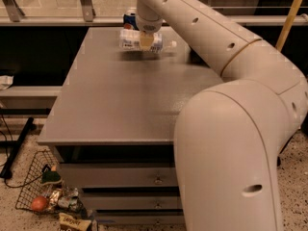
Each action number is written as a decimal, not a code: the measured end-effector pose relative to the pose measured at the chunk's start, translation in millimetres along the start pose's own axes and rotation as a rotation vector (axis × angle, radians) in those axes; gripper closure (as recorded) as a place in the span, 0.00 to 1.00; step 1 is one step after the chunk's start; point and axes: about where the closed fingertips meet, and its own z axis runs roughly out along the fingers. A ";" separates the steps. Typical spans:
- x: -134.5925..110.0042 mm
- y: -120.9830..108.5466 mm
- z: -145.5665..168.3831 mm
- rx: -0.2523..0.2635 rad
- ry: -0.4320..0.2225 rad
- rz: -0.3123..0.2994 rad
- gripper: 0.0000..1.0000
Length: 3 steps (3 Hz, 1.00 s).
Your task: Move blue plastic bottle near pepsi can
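Note:
The blue plastic bottle (133, 39) is held on its side just above the far end of the grey table (125, 100), its white cap (172, 44) pointing right. My gripper (147, 41) reaches down over its middle and is starting to open. The pepsi can (129, 19) stands just behind the bottle at the table's far edge, partly hidden by my arm (202, 28).
My large white arm covers the right side of the view. Drawers (120, 177) sit under the table front. A wire basket (41, 186) with clutter lies on the floor at lower left. A railing (57, 19) runs behind the table.

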 end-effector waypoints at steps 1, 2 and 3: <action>-0.2 1.8 3.4 -0.005 0.001 -0.001 0.57; -0.3 3.5 6.4 -0.010 0.003 -0.003 0.35; -0.5 5.1 9.4 -0.014 0.004 -0.004 0.12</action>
